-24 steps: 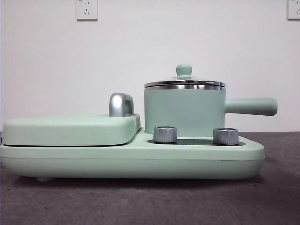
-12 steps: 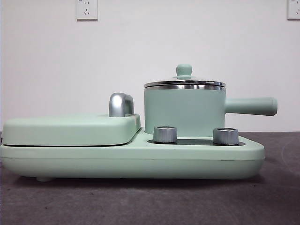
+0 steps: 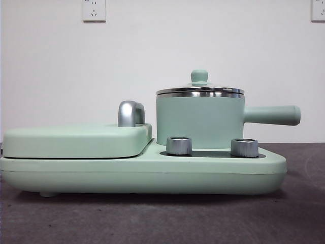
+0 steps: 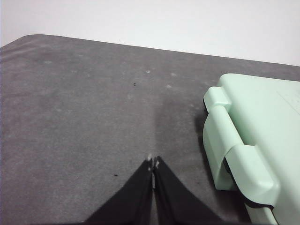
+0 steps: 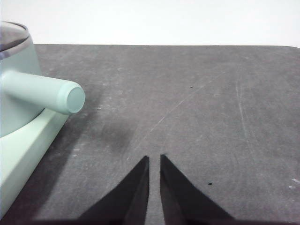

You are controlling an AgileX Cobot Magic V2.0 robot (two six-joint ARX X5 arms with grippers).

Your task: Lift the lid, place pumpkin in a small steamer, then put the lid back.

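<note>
Left hand (image 4: 153, 161): empty, its two black jaws pressed together at the tips, held above bare dark-grey surface (image 4: 84, 117) just beside the hinged end of the mint-green cooker base (image 4: 253, 136). Right hand (image 5: 154, 159): empty, jaws nearly together with only a thin slit between the tips, held above the surface near the free end of the small steamer's side handle (image 5: 44, 91); neither hand touches anything.

Small steamer (image 3: 199, 121): upright on the cooker base, behind two steel control knobs (image 3: 179, 145), its straight handle level and pointing out past the end of the base. Lid (image 3: 199, 89): seated flat on the steamer's steel rim, knob up. Large flat cover (image 3: 76, 141): closed over the other half of the base, its chrome handle (image 3: 130, 113) just beside the steamer. The pumpkin appears in none of the three views. Two wall sockets (image 3: 94, 9) are set in the white wall behind.
</note>
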